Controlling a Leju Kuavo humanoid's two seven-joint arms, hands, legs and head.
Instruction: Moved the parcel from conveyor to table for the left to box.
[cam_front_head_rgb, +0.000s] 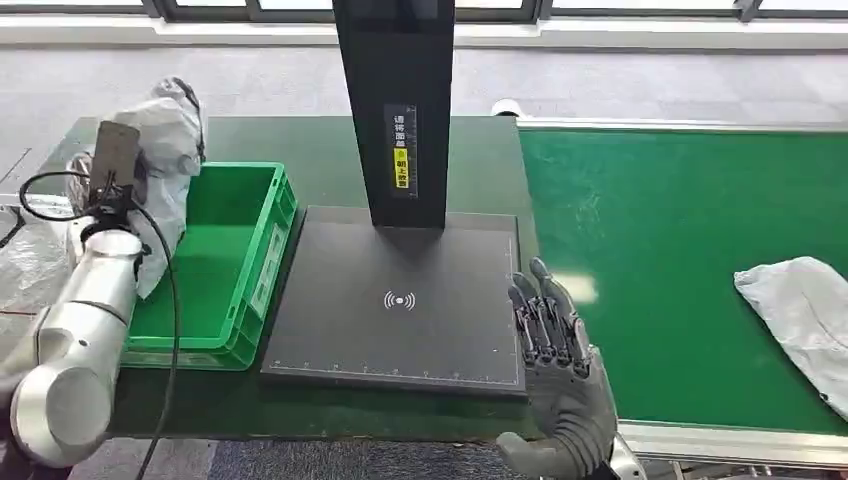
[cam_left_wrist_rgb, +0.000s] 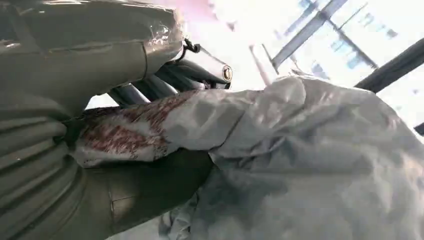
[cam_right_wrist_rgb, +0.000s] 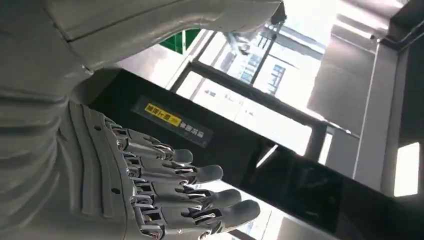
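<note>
**Parcel held over the crate's left side**

While the left hand (cam_left_wrist_rgb: 100, 150) grips it, the grey parcel (cam_front_head_rgb: 165, 165) hangs above the left rim of the green crate (cam_front_head_rgb: 225, 260), near the left edge of the dark green tabletop (cam_front_head_rgb: 320, 140). In the left wrist view the thick thumb and the darker fingers (cam_left_wrist_rgb: 165, 85) close on the crinkled wrapping from both sides (a reddish patch shows through the film near the palm). The silver left arm (cam_front_head_rgb: 85, 320) rises from the near left corner, a black cable (cam_front_head_rgb: 165, 300) looping beside it.

Just right of the crate lies a flat black scanner pad (cam_front_head_rgb: 400, 300) with a wireless mark at its centre, and a black post (cam_front_head_rgb: 395, 110) bearing a yellow label stands at the pad's far edge.

At the pad's near right corner the right hand (cam_front_head_rgb: 555, 360) is held flat, fingers straight and slightly apart, holding nothing.

Beyond it, the green conveyor belt (cam_front_head_rgb: 650, 240) runs along the right side, and a second grey parcel (cam_front_head_rgb: 805, 315) lies at its right edge.
</note>
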